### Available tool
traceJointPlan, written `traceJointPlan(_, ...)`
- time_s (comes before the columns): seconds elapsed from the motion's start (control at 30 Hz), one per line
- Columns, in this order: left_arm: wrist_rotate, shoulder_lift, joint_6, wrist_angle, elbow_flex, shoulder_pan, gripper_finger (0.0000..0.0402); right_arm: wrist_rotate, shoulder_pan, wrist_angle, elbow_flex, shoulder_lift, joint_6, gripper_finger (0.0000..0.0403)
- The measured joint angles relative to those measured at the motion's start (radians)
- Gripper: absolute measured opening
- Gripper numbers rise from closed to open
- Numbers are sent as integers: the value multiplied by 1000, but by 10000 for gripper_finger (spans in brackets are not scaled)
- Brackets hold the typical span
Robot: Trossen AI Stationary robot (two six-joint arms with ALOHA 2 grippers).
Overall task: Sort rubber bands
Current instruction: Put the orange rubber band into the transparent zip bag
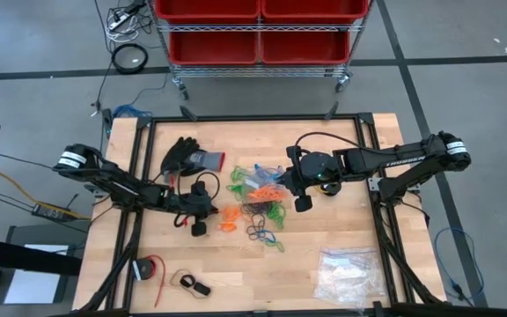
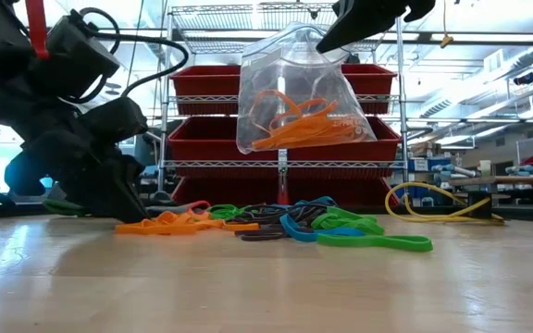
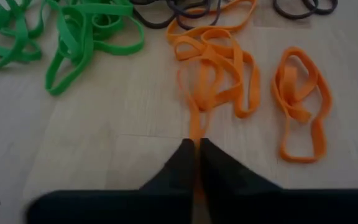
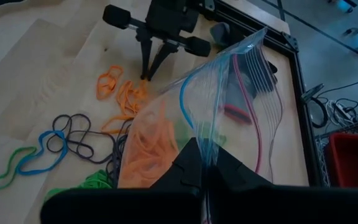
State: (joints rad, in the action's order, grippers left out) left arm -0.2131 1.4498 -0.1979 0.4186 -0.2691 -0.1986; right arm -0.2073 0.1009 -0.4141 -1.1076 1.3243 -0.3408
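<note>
An orange rubber band (image 3: 213, 81) is being pinched at its near end by the left gripper (image 3: 196, 155), fingers clenched on it, low near the table's (image 1: 341, 291) middle. Its long axis is running straight ahead from the fingertips. The clear bag (image 2: 294, 92) (already holding orange bands) is being held aloft, just beyond, by the clamped right gripper (image 4: 204, 174).

We see a pale matt wooden tabletop (image 1: 324, 229), thin matt rubber bands (image 3: 219, 74) at centre, a glossy clear plastic zip bag (image 2: 294, 88), and red plastic bins (image 1: 258, 26) at top.
</note>
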Motion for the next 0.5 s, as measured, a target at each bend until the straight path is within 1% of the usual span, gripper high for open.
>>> traceJointPlan(0.03, 0, -1, 4, 1, 0, 0, 13, 0, 0, 0, 0, 0, 0, 0)
traceJointPlan(0.17, 2, -21, 10, 1, 2, 0, 5, 0, 0, 0, 0, 0, 0, 0)
traceJointPlan(0.27, 7, -62, 20, -17, 3, 0, 3, 0, 0, 0, 0, 0, 0, 0)
traceJointPlan(0.4, 8, -141, 64, -48, -42, 0, 2, 0, 0, -2, 0, 0, 0, 0)
traceJointPlan(0.5, 8, -207, 112, -122, -99, 0, 2, 0, 0, -4, 0, 0, 0, 0)
